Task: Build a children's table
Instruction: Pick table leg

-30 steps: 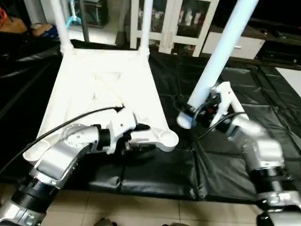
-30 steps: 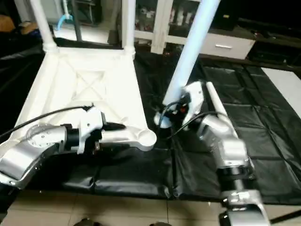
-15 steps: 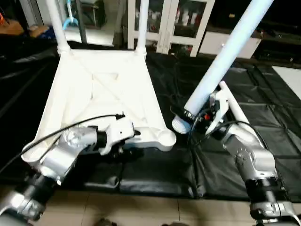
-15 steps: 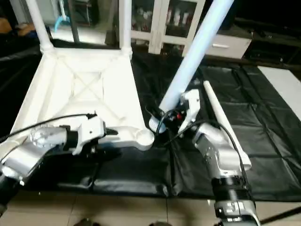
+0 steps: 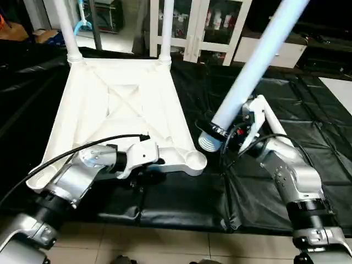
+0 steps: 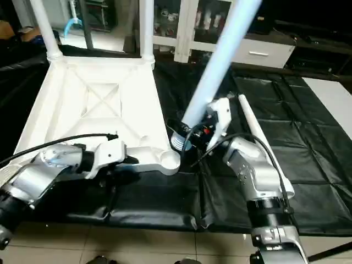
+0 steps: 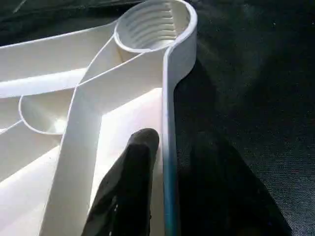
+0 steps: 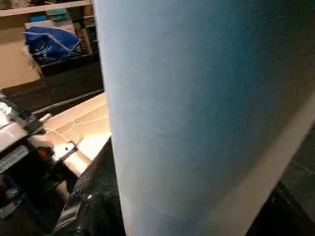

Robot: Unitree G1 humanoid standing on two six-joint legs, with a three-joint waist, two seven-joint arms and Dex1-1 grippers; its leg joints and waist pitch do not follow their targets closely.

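Observation:
The white tabletop [image 5: 118, 104] lies upside down on the black cover, its X-ribs facing up. Two white legs [image 5: 67, 27] [image 5: 166, 27] stand upright in its far corner sockets. My left gripper [image 5: 157, 162] sits at the near rim [image 7: 170, 98], just beside the empty near-right socket [image 5: 193, 161], whose inner thread shows in the left wrist view [image 7: 152, 24]. My right gripper [image 5: 220, 133] is shut on a third leg [image 5: 250, 69], which is tilted up to the right. Its threaded lower end [image 5: 208, 143] hangs just to the right of that socket. Another leg [image 6: 248, 116] lies on the cover behind my right arm.
The black-covered work surface [image 5: 264, 187] ends at a front edge near my body, with tiled floor [image 5: 165, 242] below it. White cabinets [image 5: 220, 27] stand behind. A black cable [image 5: 82, 148] loops over my left forearm.
My left gripper has settled closer onto the near rim by the socket. The right arm has stood the held leg more upright, and its threaded end has come slightly nearer the socket.

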